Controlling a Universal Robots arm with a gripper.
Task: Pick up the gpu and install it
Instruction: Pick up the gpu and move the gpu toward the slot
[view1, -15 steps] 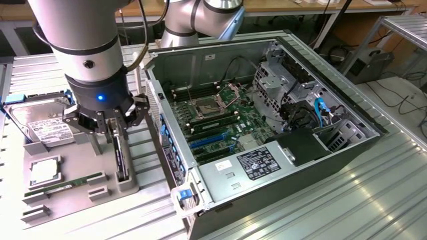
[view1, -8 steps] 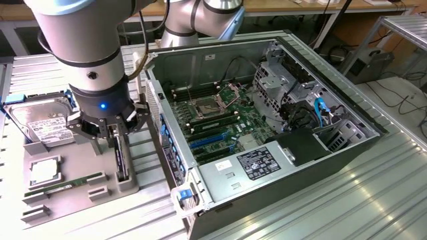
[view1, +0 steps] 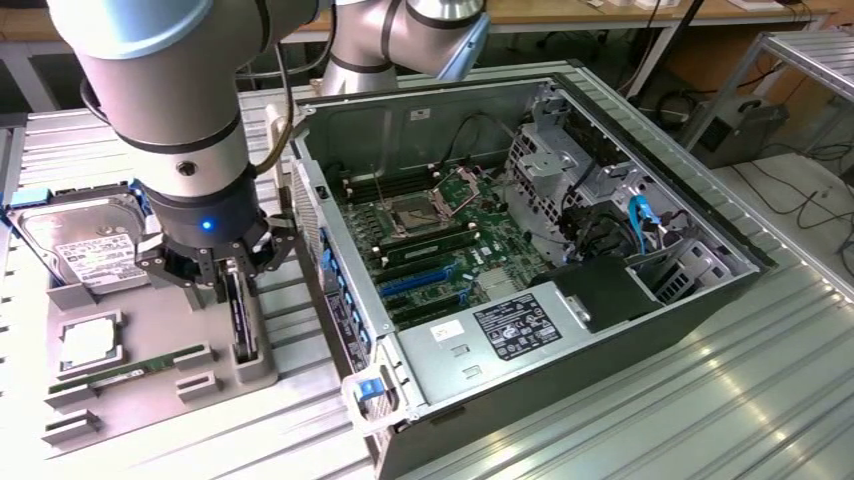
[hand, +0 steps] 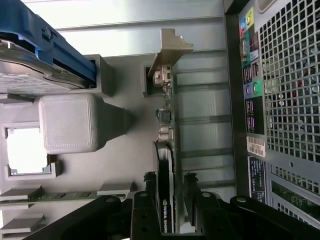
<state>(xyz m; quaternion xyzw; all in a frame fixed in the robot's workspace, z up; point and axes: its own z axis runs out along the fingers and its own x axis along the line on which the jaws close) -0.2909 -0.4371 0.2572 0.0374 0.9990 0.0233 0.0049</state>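
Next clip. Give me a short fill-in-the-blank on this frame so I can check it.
1. The gripper straddles the gpu with its jaws ___.
2. The hard drive lies to the exterior view's ___ of the gripper.
3. The gpu stands on edge in the grey holder, ___ the computer case.
Missing: open; left; outside.

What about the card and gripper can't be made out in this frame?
Exterior view: the black gripper hides most of the dark, edge-on gpu card.
Wrist view: the card stands edge-on, hiding its faces; the picture edge cuts off its end.
Exterior view: the silver hard drive label print is too small.
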